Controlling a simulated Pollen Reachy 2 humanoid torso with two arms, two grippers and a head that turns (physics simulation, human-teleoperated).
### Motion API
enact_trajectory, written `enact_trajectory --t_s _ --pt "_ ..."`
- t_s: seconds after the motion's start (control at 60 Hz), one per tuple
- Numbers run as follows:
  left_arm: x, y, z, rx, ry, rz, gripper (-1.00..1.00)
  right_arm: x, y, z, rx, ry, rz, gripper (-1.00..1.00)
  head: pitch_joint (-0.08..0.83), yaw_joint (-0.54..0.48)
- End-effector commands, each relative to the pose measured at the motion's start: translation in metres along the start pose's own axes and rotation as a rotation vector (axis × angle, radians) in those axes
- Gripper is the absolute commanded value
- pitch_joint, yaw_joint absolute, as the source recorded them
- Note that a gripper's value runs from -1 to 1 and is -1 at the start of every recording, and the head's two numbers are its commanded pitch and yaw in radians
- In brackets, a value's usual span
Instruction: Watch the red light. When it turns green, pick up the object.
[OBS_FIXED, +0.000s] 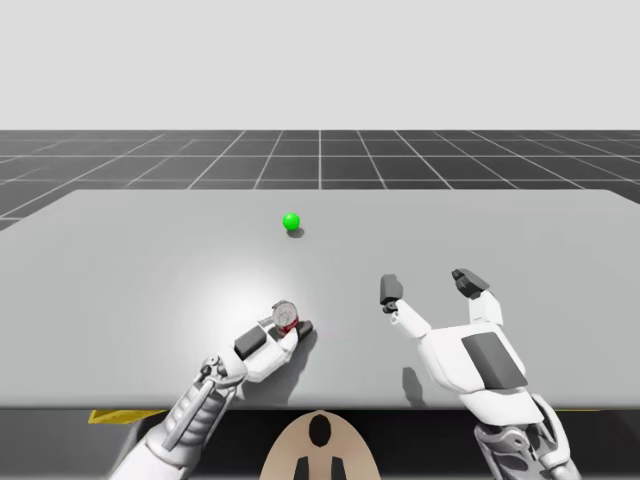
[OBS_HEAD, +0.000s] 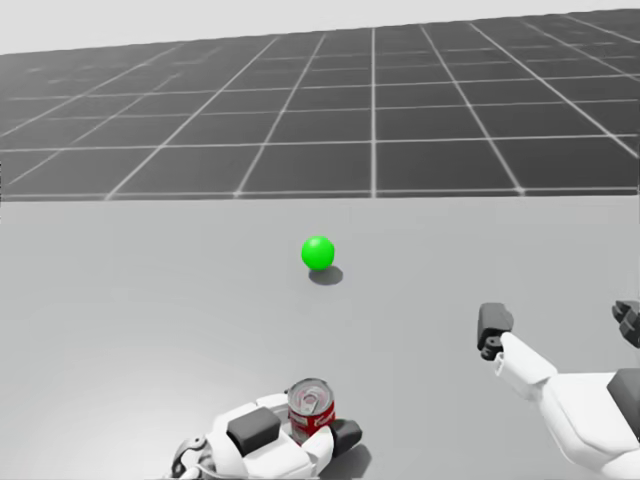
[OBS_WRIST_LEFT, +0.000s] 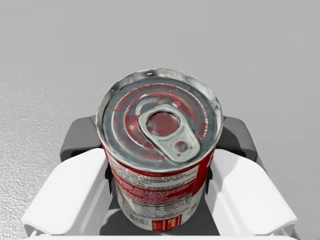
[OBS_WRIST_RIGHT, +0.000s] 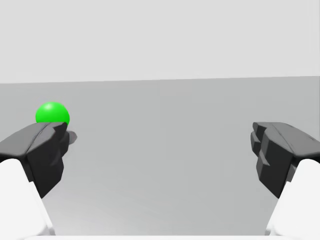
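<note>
The grey surface (OBS_FIXED: 120, 280) spans the middle of the high view. My right pincer (OBS_FIXED: 429, 286), lower right, is spread wide and holds nothing. My left pincer (OBS_FIXED: 280, 334), lower left of centre, presses both fingers against the upright red can (OBS_FIXED: 286, 316). The light (OBS_FIXED: 291, 222), above centre, shows green. I judge the signal given and the grasp made. Whether the can is off the surface, I cannot tell.

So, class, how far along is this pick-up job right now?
Done: the round signal light glows green. In hand: my left pincer is shut on the red metal can. Left: the lift; the can appears to stand on the grey table.
</note>
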Motion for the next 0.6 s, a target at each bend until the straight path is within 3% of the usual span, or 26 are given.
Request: enact_trajectory --t_s 0.017,0.1,0.15,0.333,0.45,0.6 --pt "0.002 -0.006 0.001 -0.024 -0.005 0.011 1.00 -0.001 0.003 0.000 -0.009 0.000 -0.035 -1.00 0.324 0.12" --pt "0.014 -0.003 0.006 -0.027 -0.027 0.007 1.00 0.000 0.003 0.000 -0.005 -0.002 -0.046 -1.00 0.303 0.12" --pt "0.027 0.000 0.012 -0.035 -0.051 0.026 1.00 0.001 0.002 0.000 -0.002 -0.006 -0.045 -1.00 0.291 0.12" --pt "0.085 0.009 0.040 0.011 -0.200 -0.023 1.00 0.004 -0.003 0.004 0.059 -0.021 -0.072 -1.00 0.266 0.13" --pt "0.127 0.012 0.065 0.061 -0.323 -0.026 1.00 0.003 -0.004 0.006 0.097 -0.017 -0.059 -1.00 0.249 0.13" --pt "0.186 0.005 0.103 0.129 -0.527 -0.065 1.00 0.002 -0.004 0.006 0.122 -0.020 -0.045 -1.00 0.237 0.13"
